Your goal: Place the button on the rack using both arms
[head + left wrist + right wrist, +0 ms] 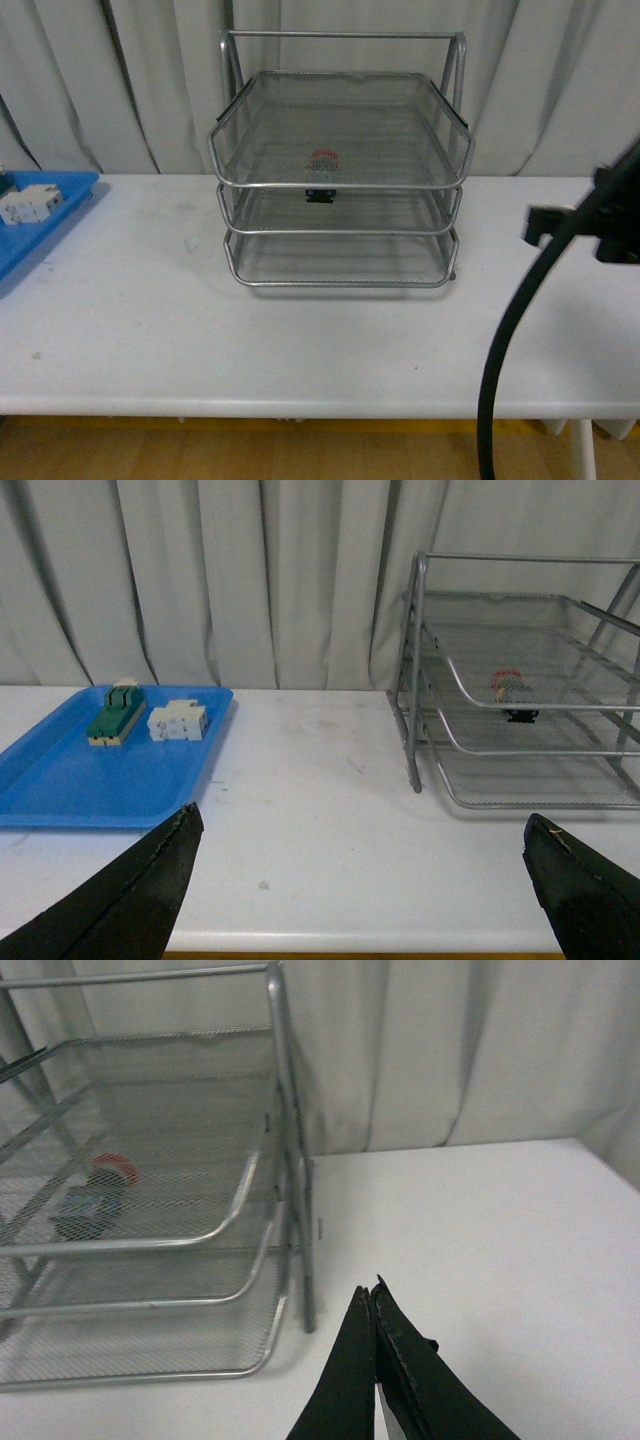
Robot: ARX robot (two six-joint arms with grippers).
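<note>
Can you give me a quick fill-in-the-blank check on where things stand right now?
1. The button lies inside the wire rack, with its cap colored ____.
2. The left gripper has its fingers spread ____.
3. The right gripper has its fingers ____, holding nothing.
4. The white terminal block sits on the ____ tray.

Missing words: red; open; shut; blue

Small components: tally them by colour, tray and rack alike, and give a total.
Red-capped: 1, the button on the rack.
White: 1, the terminal block on the blue tray.
Green-and-cream: 1, the oblong component, same tray.
Total: 3.
</note>
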